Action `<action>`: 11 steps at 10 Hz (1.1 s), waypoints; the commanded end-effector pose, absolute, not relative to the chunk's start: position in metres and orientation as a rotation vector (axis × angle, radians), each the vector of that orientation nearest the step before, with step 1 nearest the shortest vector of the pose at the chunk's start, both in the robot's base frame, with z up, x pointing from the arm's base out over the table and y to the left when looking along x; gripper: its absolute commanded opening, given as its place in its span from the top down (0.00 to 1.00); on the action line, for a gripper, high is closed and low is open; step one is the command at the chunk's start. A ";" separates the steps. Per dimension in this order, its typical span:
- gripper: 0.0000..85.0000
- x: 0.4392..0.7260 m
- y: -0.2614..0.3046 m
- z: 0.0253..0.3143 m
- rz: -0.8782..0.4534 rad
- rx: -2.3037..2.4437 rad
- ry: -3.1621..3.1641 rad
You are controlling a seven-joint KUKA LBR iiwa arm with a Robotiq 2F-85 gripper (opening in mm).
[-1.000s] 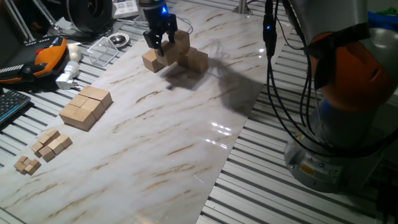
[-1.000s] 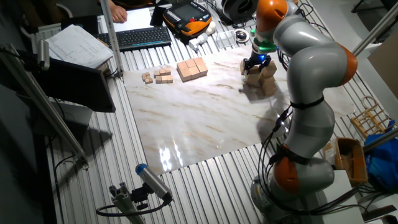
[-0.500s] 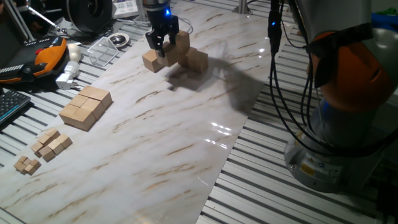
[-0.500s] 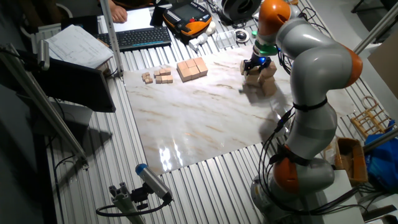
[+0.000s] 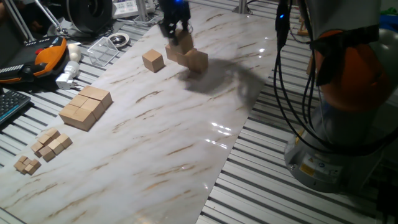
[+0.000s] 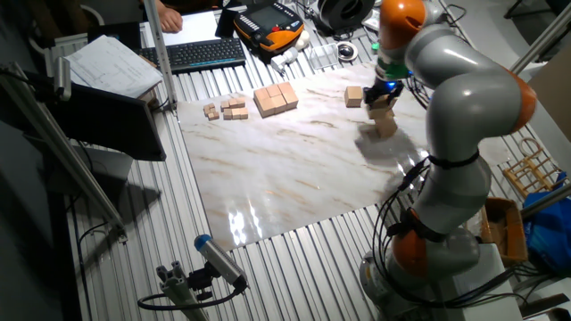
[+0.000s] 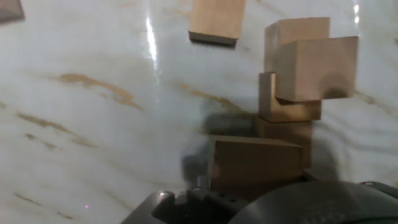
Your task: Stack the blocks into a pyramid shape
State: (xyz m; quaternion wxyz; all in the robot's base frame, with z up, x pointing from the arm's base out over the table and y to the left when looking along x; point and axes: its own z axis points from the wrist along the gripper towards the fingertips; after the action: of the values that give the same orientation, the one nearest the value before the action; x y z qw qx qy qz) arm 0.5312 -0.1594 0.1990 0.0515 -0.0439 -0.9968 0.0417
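Note:
My gripper hangs over a pile of tan blocks at the far side of the marble sheet; it also shows in the other fixed view. In the hand view one block sits right at the fingers with its shadow on the sheet, so the gripper seems shut on it. Behind it the pile stands several blocks high, its top blocks skewed. One lone block rests on the sheet to the left of the pile. The fingertips are hidden.
A flat slab of joined cubes and groups of tiny cubes lie on the left side of the sheet. An orange pendant and a clear tray lie beyond the sheet. The arm's base stands at the right.
The gripper has risen and moved right, still above the pile. The lone block has not moved.

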 end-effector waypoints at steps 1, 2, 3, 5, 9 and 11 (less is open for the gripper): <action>1.00 0.529 -0.180 0.196 0.124 -0.101 -3.044; 1.00 0.528 -0.189 0.192 0.123 -0.079 -3.056; 1.00 0.528 -0.197 0.188 0.141 -0.056 -3.068; 1.00 0.529 -0.207 0.184 0.131 -0.030 -3.071; 1.00 0.534 -0.214 0.181 0.137 -0.016 -3.074; 1.00 0.540 -0.218 0.173 0.135 -0.001 -3.081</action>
State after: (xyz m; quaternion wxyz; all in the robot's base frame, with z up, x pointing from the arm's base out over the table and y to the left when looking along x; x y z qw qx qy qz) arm 0.5410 -0.2188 0.1727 0.0283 0.0000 -0.9986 0.0437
